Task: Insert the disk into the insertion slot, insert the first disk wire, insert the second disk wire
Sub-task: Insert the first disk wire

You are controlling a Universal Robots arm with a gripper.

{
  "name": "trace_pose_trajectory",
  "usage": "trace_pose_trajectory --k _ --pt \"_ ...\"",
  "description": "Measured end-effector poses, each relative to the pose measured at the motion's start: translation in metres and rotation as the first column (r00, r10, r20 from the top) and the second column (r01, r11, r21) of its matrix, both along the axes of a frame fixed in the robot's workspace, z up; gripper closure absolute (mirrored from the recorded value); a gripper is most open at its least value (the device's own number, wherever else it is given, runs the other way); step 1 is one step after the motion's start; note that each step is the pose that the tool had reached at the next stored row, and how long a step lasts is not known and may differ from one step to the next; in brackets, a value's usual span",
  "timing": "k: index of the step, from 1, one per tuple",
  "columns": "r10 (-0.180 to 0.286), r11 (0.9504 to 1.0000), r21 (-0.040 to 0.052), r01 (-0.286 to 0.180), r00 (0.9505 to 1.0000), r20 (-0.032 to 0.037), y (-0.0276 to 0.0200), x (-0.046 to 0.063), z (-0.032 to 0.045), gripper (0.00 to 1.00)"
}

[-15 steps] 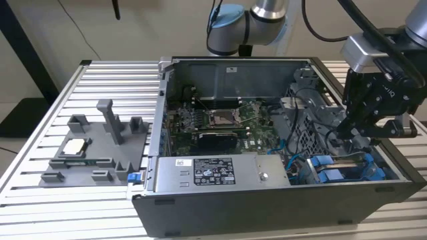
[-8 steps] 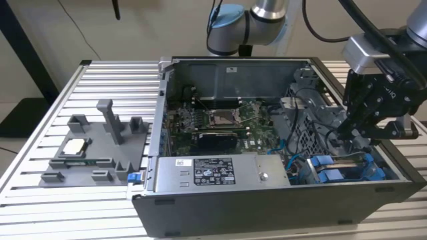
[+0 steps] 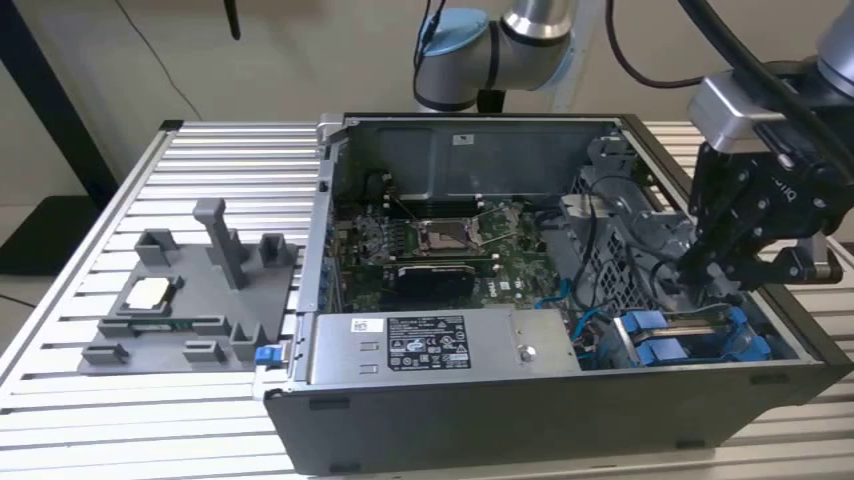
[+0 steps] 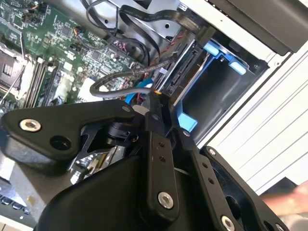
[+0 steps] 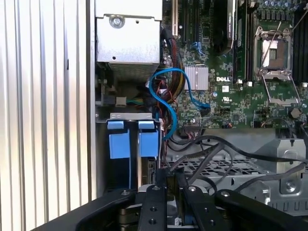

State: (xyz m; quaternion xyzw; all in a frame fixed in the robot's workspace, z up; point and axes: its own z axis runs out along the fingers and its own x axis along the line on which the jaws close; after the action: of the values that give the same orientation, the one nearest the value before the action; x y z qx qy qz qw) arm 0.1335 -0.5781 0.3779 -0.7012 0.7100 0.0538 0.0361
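Disk (image 4: 185, 72) in insertion slot (image 4: 219, 94), claw (image 4: 157, 98) beside

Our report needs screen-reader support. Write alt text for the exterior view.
A black gripper reaches into an open PC case at the exterior view's right, above the blue-fitted drive bay. A grey parts fixture lies on the slatted table beside the case.

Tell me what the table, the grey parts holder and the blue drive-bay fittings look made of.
The table: likely bare aluminium, pale ribbed slats with a dull sheen. The grey parts holder: probably matte plastic, uniform, no glint. The blue fittings: apparently moulded plastic, bright even colour.
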Motion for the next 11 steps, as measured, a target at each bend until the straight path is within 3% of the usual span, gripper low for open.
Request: trace_pose_trajectory --k 7,11 --pt "0.0 0.9998 -0.0204 0.0 1.0 0.0002 -0.0088 0.0024 -0.0047 0.81" --pt "0.0 0.9996 -0.0291 0.0 1.0 0.0049 -0.0102 0.0037 -0.0085 0.81"
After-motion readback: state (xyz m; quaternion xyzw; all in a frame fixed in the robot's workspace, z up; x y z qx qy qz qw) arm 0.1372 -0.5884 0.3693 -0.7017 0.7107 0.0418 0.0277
